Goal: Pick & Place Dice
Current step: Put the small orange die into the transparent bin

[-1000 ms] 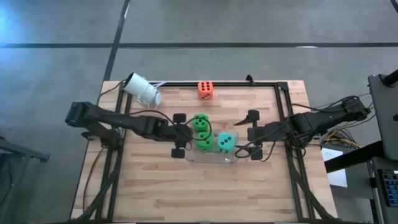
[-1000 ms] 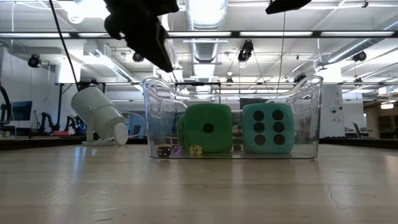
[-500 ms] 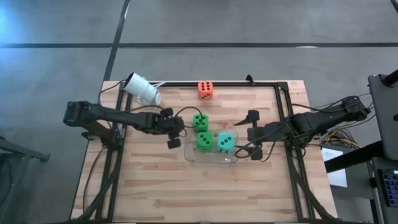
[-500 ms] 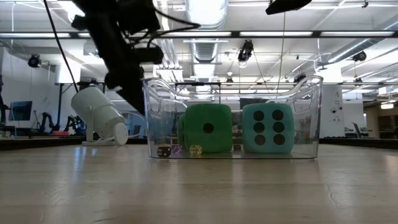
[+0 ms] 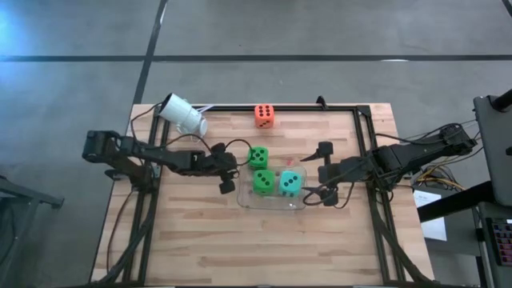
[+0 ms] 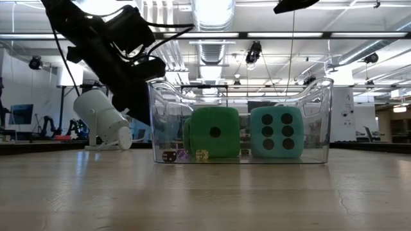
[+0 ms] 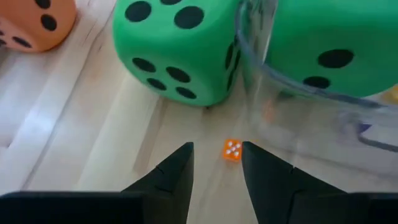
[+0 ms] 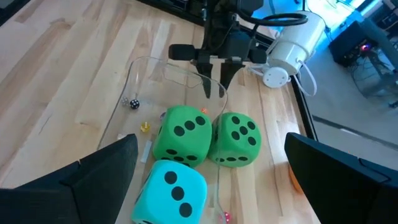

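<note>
High view — green die (image 5: 258, 157) five-up, square-on

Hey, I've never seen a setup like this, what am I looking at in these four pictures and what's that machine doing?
It is a robot with two dark arms at a wooden table. One picture looks straight down, one looks level across the tabletop, and two come from cameras on the arms' wrists.

A clear bin holds a green die and a teal die. A second green die sits just outside it, an orange die lies at the far edge, and a tiny orange die lies near the bin.

The left end effector is low beside the bin, fingers slightly apart, holding nothing. The right end effector waits wide open, empty. A white camera stands at one corner.
</note>
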